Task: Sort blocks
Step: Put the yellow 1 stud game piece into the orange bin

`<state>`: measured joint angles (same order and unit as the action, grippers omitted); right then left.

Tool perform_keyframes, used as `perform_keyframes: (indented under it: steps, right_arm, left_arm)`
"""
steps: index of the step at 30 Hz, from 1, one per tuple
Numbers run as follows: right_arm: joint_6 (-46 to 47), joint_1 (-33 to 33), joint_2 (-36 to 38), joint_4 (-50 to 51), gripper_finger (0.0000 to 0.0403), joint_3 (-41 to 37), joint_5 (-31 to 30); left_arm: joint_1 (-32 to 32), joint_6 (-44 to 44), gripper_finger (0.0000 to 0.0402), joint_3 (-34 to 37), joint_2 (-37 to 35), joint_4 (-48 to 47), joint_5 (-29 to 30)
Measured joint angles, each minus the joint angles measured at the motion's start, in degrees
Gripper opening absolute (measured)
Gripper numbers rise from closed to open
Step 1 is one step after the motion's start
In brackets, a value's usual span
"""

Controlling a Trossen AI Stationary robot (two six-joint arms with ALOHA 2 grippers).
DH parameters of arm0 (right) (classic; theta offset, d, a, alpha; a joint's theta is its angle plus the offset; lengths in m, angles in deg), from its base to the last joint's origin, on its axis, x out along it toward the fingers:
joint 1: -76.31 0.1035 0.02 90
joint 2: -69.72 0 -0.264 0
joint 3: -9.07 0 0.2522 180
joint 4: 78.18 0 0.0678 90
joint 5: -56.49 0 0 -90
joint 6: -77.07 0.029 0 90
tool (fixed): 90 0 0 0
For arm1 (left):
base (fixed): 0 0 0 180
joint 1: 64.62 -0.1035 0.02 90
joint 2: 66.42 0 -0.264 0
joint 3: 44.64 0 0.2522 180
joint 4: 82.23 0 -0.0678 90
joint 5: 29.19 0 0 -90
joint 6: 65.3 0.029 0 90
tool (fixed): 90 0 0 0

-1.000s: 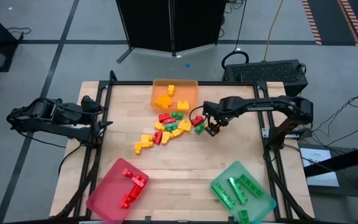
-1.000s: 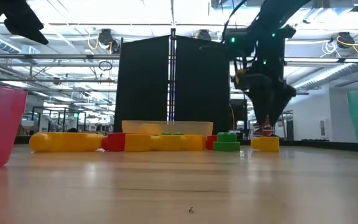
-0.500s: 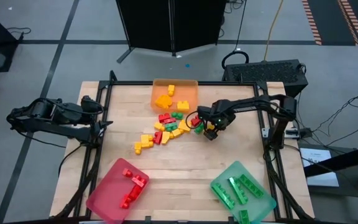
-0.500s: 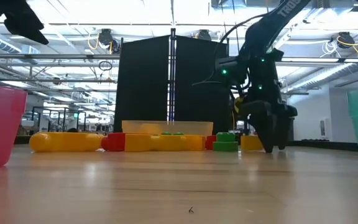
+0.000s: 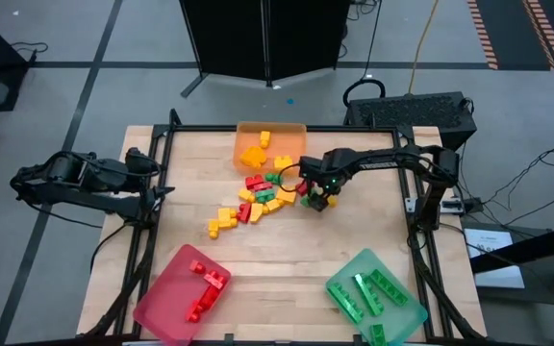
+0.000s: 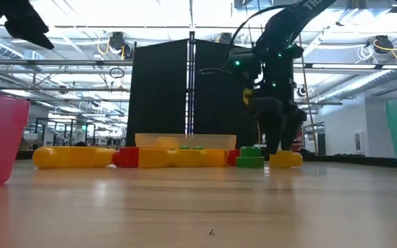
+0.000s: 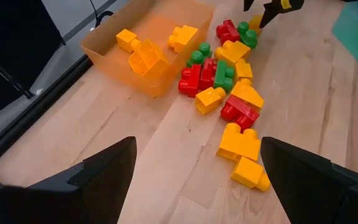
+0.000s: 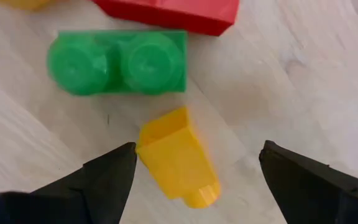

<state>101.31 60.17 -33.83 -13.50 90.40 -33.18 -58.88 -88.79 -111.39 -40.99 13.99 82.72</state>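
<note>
The blocks, red, green and yellow, lie in a loose pile on the table's middle. My right gripper hangs low over the pile's right end, fingers open and pointing down. In the right wrist view its fingers stand on either side of a small yellow block lying on its side. A green two-stud block and a red block lie just beyond. My left gripper waits open at the table's left edge. My right gripper comes from above, pointing down, with the yellow block between its open fingers. One fingertip stands right at the block's upper corner; I cannot tell whether it touches. The block lies flat on the table.
An orange tray with a few yellow blocks sits at the far edge. A red tray holding red blocks is at the near left, a green tray with green blocks at the near right. Bare wood lies between the trays.
My right gripper has come down from above the table to just over its surface, then shifted a little toward the table's left, closer to the pile's right end. Its arm has folded in toward the pile. The left arm has kept still.
</note>
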Motion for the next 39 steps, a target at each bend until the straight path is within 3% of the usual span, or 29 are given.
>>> perform_keyframes:
  steps: [4,14,18,23,27,34,39]
  right_arm:
    - [-4.36,0.02,-0.6,-0.85,0.0331,0.02,-0.31]
    - [-3.36,0.15,-5.53,-0.81,0.032,0.15,1.23]
    - [-2.2,0.32,-5.89,-0.44,0.0253,0.3,1.84]
    - [-2.14,0.52,-5.66,1.74,0.0108,1.88,1.43]
    - [-2.43,0.5,-5.66,4.73,0.0111,5.24,1.16]
    - [-1.68,0.5,-5.7,13.37,0.0111,20.51,-1.09]
    - [2.54,-1.45,-5.7,6.09,0.0111,34.84,-7.08]
  left_arm:
    - [0.01,0.38,0.0345,0.0,0.0,0.0,0.0]
    - [0.0,0.38,0.0345,0.0,0.0,-0.02,-0.02]
    - [0.02,0.29,0.0345,0.0,0.0,-0.02,-0.02]
    - [0.02,0.27,0.0345,0.0,0.0,-0.04,0.04]
    - [0.01,0.26,0.0345,0.0,0.0,-0.04,0.25]
    - [0.01,0.25,0.0345,0.0,0.0,-0.04,0.5]
    - [0.02,0.23,0.0345,0.0,0.0,-0.04,0.9]
